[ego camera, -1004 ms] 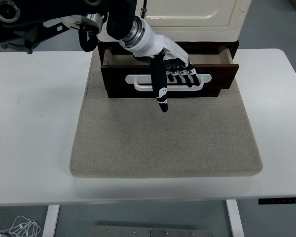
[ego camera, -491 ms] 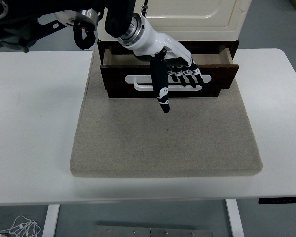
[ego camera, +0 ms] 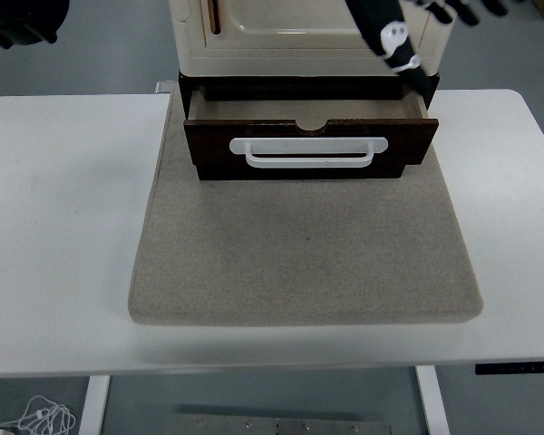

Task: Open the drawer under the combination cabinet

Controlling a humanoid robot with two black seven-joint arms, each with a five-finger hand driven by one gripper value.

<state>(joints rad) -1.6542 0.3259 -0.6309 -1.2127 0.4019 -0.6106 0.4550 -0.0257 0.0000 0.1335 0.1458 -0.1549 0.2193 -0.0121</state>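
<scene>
white table (ego camera: 63, 227), grey mat (ego camera: 304, 263), grey floor (ego camera: 503, 54)

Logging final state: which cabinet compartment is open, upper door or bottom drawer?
The dark brown drawer with the white handle; it juts out, while the cream door looks closed.

A beige felt mat (ego camera: 299, 263) lies flat on the white table (ego camera: 63, 227), with cables (ego camera: 45, 419) on the floor below.

Drawer (ego camera: 310, 145) dark wood, matt; handle (ego camera: 309, 152) white glossy plastic; mat (ego camera: 305, 254) grey felt-like, rough; table (ego camera: 63, 227) smooth white.
</scene>
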